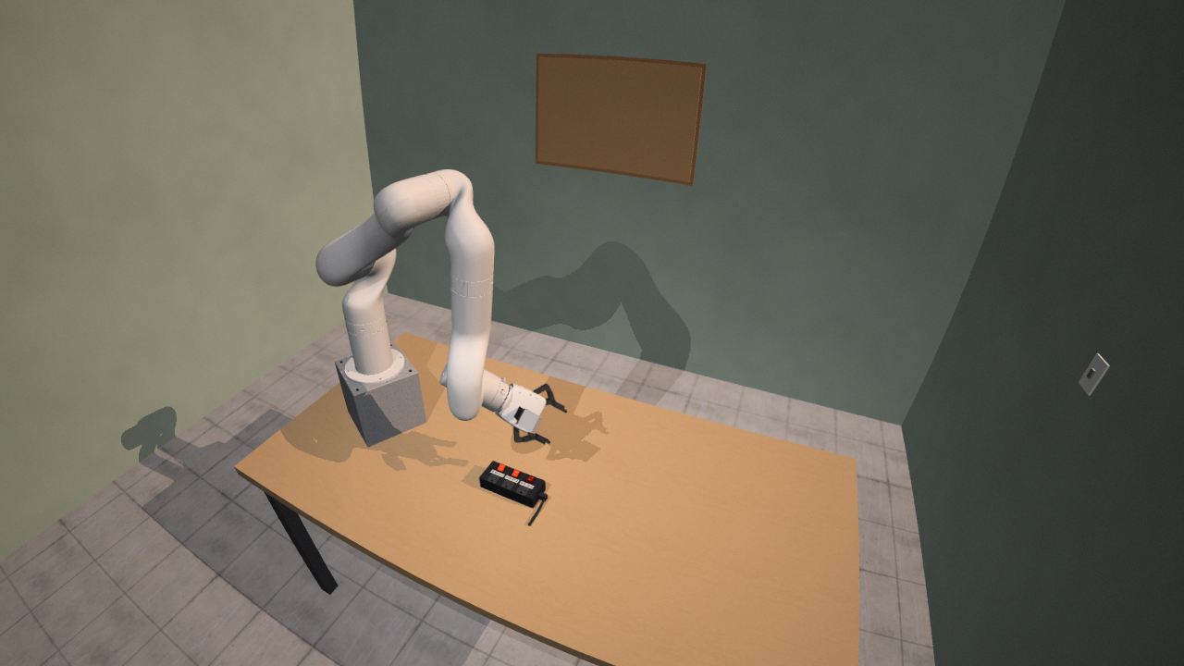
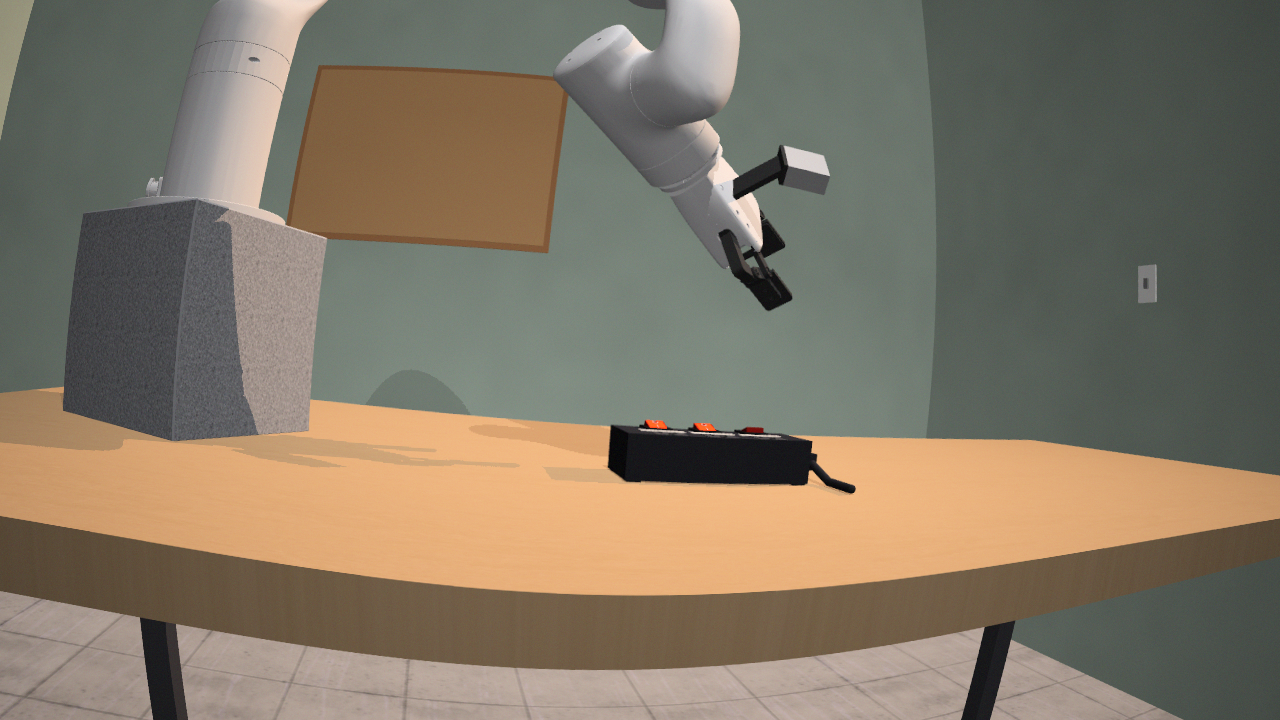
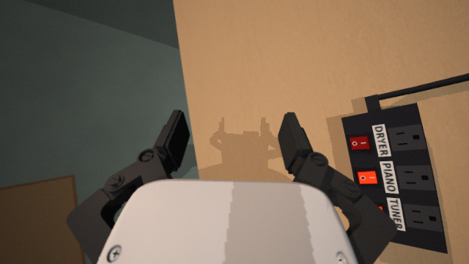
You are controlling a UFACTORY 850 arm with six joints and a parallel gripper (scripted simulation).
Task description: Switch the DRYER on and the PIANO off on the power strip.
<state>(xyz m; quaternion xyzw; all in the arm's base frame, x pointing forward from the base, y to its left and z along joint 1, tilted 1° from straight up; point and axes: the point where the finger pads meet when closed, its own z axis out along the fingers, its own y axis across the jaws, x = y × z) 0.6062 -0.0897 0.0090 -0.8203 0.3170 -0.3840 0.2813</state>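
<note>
The black power strip (image 1: 506, 494) (image 2: 716, 458) (image 3: 388, 119) lies flat on the table, switches up. The DRYER switch (image 1: 530, 477) (image 2: 753, 430) (image 3: 360, 143), nearest the cable end, is dark red and unlit. The PIANO switch (image 1: 515, 473) (image 2: 703, 427) (image 3: 367, 177) in the middle glows orange. The TUNER switch (image 1: 500, 467) (image 2: 655, 424) (image 3: 381, 208) also glows orange; a finger linkage mostly hides it in the wrist view. My gripper (image 1: 556, 425) (image 2: 780, 273) (image 3: 234, 123) is wide open and empty, tilted, high above the table and behind the strip.
The strip's short cable (image 1: 536, 511) (image 2: 832, 478) (image 3: 425, 88) leaves its DRYER end. The arm's grey pedestal (image 1: 387, 413) (image 2: 125, 322) stands at the left of the table (image 1: 703, 530) (image 2: 447, 528). The table's far edge shows in the wrist view, left of centre.
</note>
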